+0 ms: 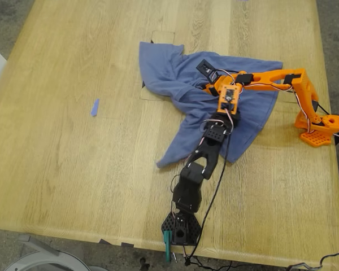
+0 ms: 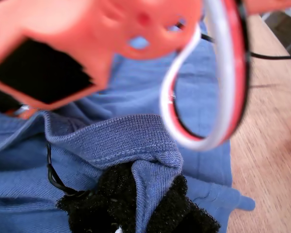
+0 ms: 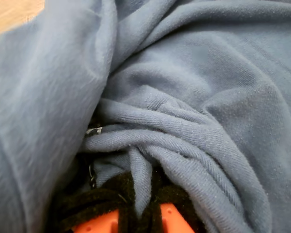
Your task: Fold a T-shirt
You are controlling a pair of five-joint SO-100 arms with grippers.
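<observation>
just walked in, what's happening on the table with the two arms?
Both arms are working on a blue T-shirt that lies crumpled, not yet folded, on the wooden table. My first gripper has pinched a ribbed hem or collar edge between its black padded fingers. My second gripper is clamped on a bunched ridge of the fabric. In the exterior view the black arm and the orange arm meet over the middle of the shirt. A small blue scrap lies apart on the wood.
</observation>
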